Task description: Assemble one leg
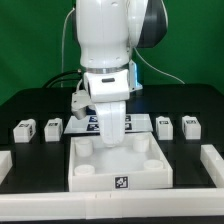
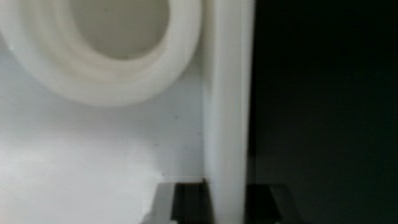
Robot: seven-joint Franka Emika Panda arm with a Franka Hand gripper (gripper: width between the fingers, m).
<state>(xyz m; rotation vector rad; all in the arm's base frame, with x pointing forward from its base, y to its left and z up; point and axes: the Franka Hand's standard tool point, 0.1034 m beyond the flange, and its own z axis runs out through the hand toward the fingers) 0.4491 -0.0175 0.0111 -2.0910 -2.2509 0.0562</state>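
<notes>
Several small white legs with tags lie on the black table: two on the exterior view's left point(image 1: 24, 128) point(image 1: 53, 127) and two on its right point(image 1: 164, 126) point(image 1: 189, 125). My gripper point(image 1: 110, 136) reaches down onto the back wall of the large white tray-like piece point(image 1: 118, 168), far from all the legs. In the wrist view the gripper point(image 2: 226, 192) has its black fingers point(image 2: 189, 206) pressed close on both sides of the tray's upright wall point(image 2: 231, 100). One round corner socket point(image 2: 107, 50) shows beside the wall. No leg is held.
The marker board point(image 1: 143, 122) lies behind the tray, partly hidden by the arm. White raised blocks stand at the exterior view's left edge point(image 1: 5, 165) and right edge point(image 1: 211, 160). Cables hang behind the arm.
</notes>
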